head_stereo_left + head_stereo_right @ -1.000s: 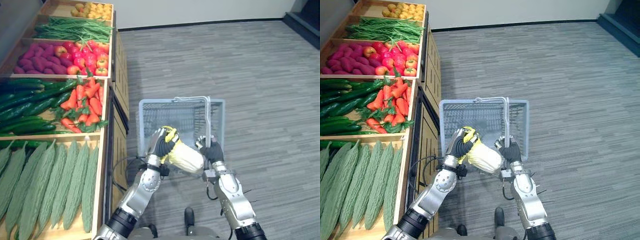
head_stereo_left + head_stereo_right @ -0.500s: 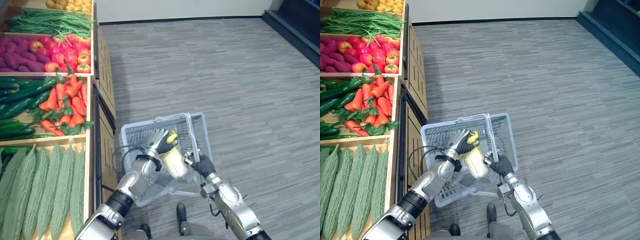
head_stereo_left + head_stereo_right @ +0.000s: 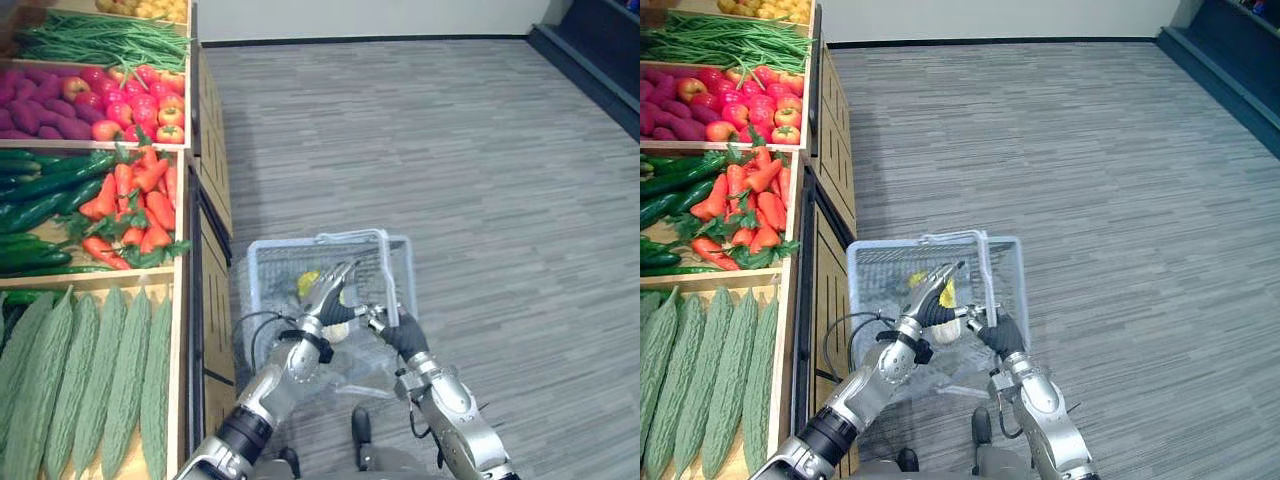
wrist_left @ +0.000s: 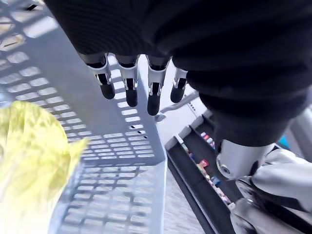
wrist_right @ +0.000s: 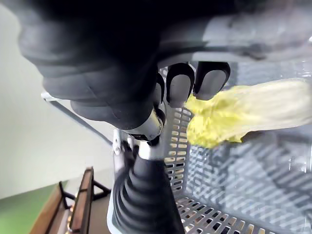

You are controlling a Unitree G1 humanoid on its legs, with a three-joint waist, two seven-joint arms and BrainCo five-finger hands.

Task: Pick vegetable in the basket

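Note:
A pale yellow napa cabbage (image 3: 311, 284) lies inside the light grey plastic basket (image 3: 262, 270), which hangs low in front of me over the carpet. My left hand (image 3: 329, 292) hovers just above the cabbage with its fingers (image 4: 127, 84) straight and nothing in them; the cabbage (image 4: 30, 158) rests free against the basket's mesh wall (image 4: 114, 139). My right hand (image 3: 393, 330) is shut on the basket's handle at the basket's near right side. In the right wrist view its curled fingers (image 5: 181, 82) sit beside the leafy end of the cabbage (image 5: 243, 113).
A wooden produce stand (image 3: 186, 330) runs along my left with bitter gourds (image 3: 90, 380), carrots (image 3: 130, 205), cucumbers (image 3: 40, 200), apples (image 3: 140, 110) and green beans (image 3: 100, 40). Grey carpet (image 3: 480, 180) stretches to the right. A dark step (image 3: 595, 50) sits at the far right.
My left hand has opened and let go of the cabbage, which has dropped into the basket. The right hand keeps its hold on the handle. The camera has shifted.

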